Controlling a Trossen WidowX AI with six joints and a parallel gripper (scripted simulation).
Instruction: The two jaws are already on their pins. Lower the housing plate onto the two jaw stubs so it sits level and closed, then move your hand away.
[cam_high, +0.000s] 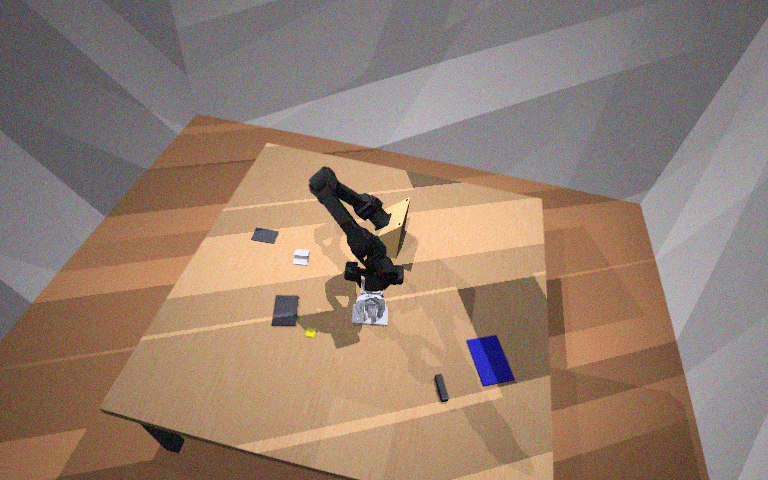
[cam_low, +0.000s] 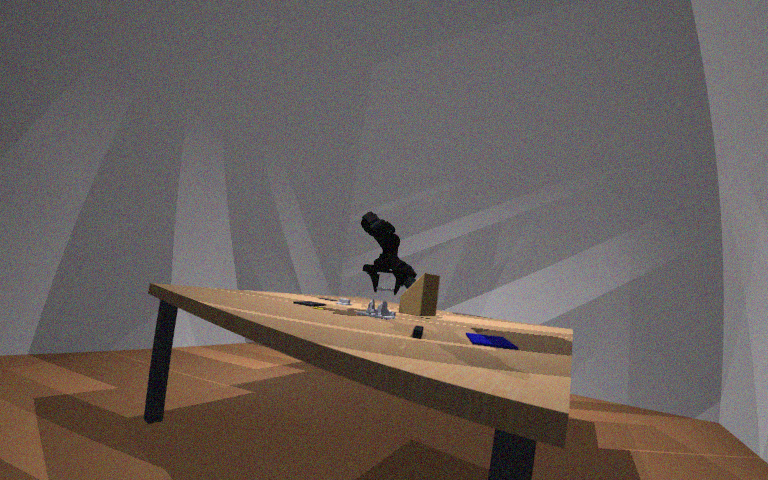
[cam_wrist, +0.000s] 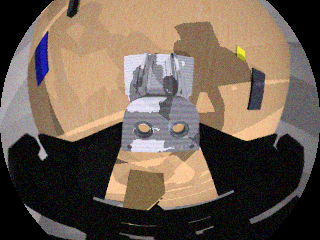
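The grey housing plate (cam_low: 386, 289) (cam_wrist: 160, 119), with two round holes, is gripped at its side edges. My gripper (cam_low: 385, 290) (cam_wrist: 160, 126) is shut on it and holds it about level, above the table. The light grey base (cam_high: 357, 319) (cam_wrist: 129, 66) lies on the table, with two upright jaws (cam_low: 378, 309) (cam_wrist: 159, 75) standing on it. In the exterior view the plate hangs above the jaws with a visible gap. In the wrist view it covers the near part of the base. The jaw stubs and pins cannot be made out.
A wooden block (cam_high: 394, 234) (cam_low: 428, 295) stands behind, at the arm's root. A white stand (cam_high: 301, 256), dark plates (cam_high: 285, 310) (cam_high: 264, 235) and a yellow square (cam_high: 310, 332) lie left; a black bar (cam_high: 441, 387) and blue panel (cam_high: 489, 360) lie right.
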